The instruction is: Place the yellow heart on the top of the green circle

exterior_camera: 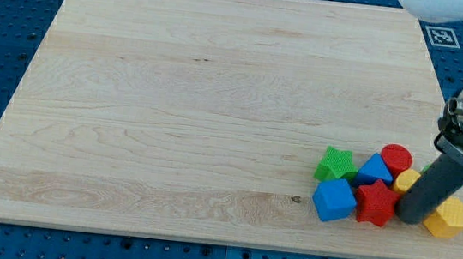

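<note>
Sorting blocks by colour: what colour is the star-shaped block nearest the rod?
Red star, camera view.

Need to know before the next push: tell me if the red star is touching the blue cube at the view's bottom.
Touching. The camera view shows the red star pressed against the right side of the blue cube, with no board visible between them.

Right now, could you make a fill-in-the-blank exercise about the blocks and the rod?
1. All blocks sit near the board's bottom ____ corner.
2. The green star is the cluster's ____most block.
3. My tip is just right of the ____ star.

Missing words: right; left; red
</note>
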Robot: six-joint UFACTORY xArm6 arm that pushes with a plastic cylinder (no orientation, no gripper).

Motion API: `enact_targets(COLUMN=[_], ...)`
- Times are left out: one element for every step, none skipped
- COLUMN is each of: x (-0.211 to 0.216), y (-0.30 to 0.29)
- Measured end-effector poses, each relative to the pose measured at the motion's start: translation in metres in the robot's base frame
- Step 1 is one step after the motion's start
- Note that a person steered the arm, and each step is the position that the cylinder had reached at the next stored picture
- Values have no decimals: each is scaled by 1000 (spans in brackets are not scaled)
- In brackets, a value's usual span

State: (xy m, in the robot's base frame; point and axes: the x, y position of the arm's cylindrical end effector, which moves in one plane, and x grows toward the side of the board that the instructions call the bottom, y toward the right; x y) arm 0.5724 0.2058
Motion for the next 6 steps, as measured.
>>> enact_targets(x=[-10,-14,-31,-35,-35,-38], y=[-8,-16,-16,-16,-16,-16])
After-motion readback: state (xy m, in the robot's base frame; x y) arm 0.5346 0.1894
